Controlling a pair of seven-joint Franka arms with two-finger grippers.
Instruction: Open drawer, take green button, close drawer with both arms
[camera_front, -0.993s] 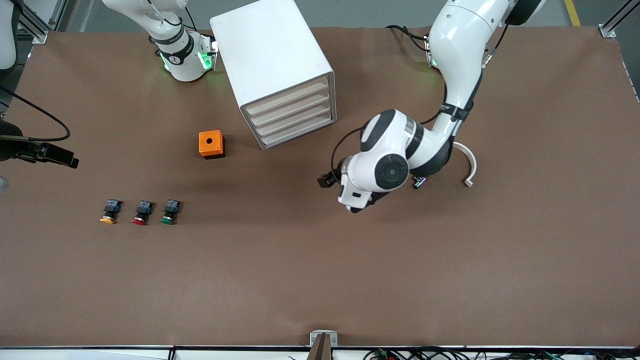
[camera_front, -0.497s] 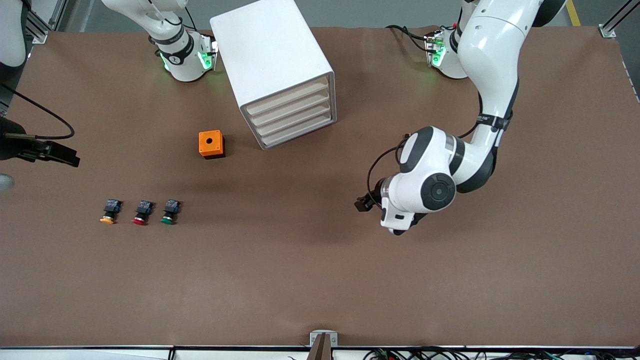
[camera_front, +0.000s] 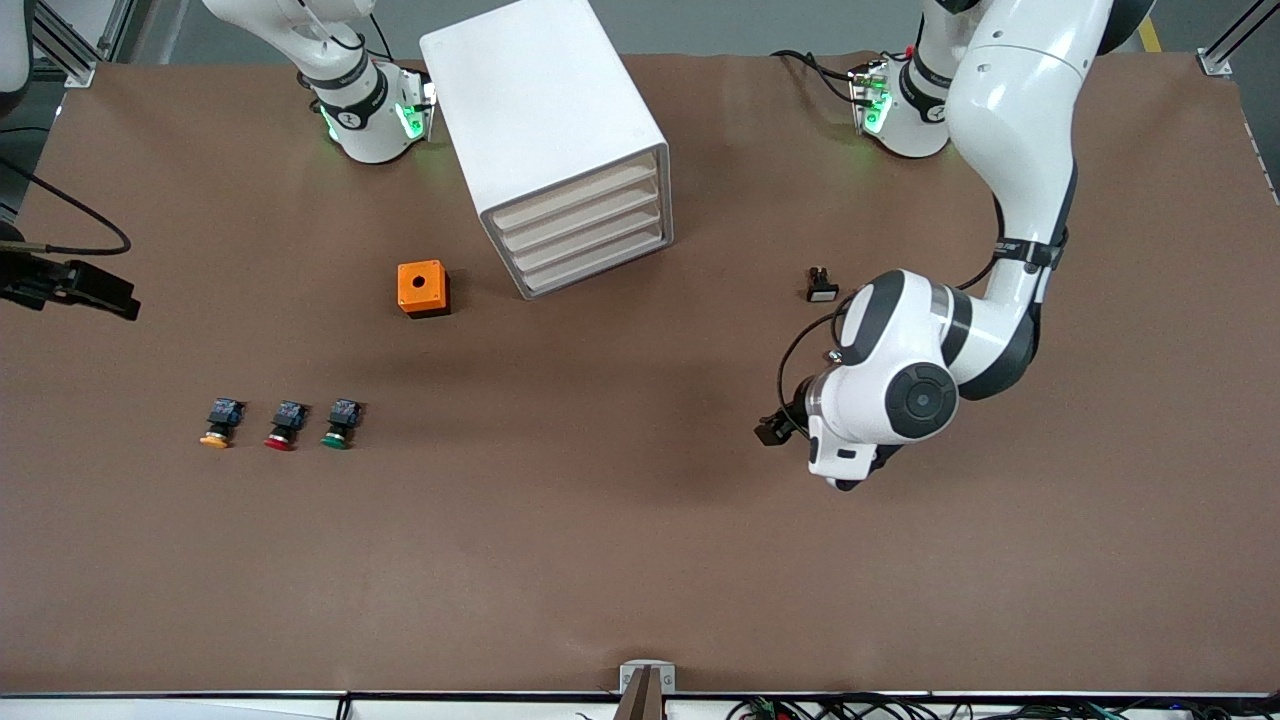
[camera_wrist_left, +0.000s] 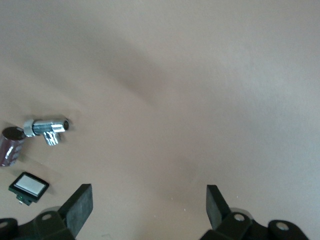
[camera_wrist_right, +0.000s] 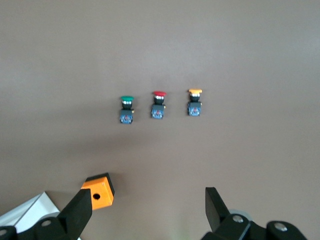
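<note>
- Front view: white cabinet (camera_front: 545, 120) sits at 12 o'clock on the table. Its four beige-fronted drawers (camera_front: 585, 232) are all shut, w/ no handles visible.
- Orange box (camera_front: 422, 288) is at 10 o'clock, nearer the camera than the cabinet.
- Green button (camera_front: 340, 425) lies on the bare table at 8 o'clock, not in any drawer. It's the row's end nearest table centre, just beside the red button (camera_front: 284, 427), w/ the orange-capped button (camera_front: 218, 426) next along.
- Left arm (camera_front: 890, 400) hangs over bare table at 4 o'clock, well apart from the cabinet. Right arm (camera_front: 340, 90) runs off frame; the dark piece at the 9 o'clock edge is prob. its hand.
- Left wrist view: left gripper (camera_wrist_left: 149, 200) has fingers spread wide, holding nothing, w/ bare table below. Off to one side are a white-faced switch (camera_wrist_left: 29, 186), a chrome fitting (camera_wrist_left: 47, 126) and a dark red cylinder (camera_wrist_left: 11, 146).
- Right wrist view: right gripper (camera_wrist_right: 145, 202) is also spread and empty, high over bare table to one side of the orange box and looking at all three buttons.
- Risks: four identical fronts, so it's easy to pull the wrong drawer. W/o a handle, fingers may slip off the front. The cabinet may slide if pulled unbraced. Caps sit close together, so a wide grasp could nudge or grab the red one.
</note>
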